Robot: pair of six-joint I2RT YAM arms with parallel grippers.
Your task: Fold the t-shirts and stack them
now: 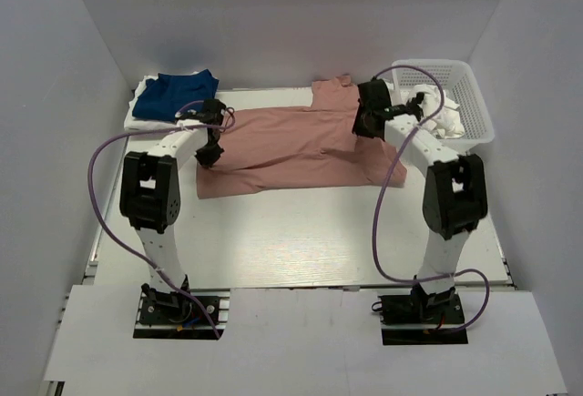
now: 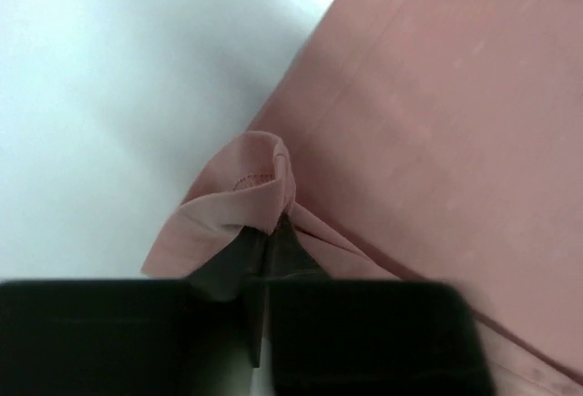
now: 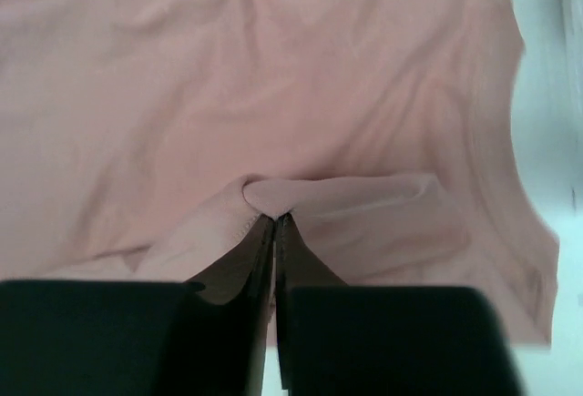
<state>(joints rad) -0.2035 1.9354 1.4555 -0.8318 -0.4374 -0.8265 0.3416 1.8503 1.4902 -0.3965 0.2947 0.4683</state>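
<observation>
Dusty-pink soft cloth t-shirt (image 1: pixel 282 146) is clamped by my left gripper (image 2: pixel 271 230) and right gripper (image 3: pixel 275 221); I should open both now, letting go of the cloth.

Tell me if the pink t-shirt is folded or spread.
Mostly spread: the pink t-shirt lies wide; left end effector and right end effector pinch its edges.

On the table (image 1: pixel 301 232) the spread t-shirt (image 1: pixel 282 141) lies between folded t-shirts (image 1: pixel 173 96) far left and a basket (image 1: pixel 437 63) far right.
</observation>
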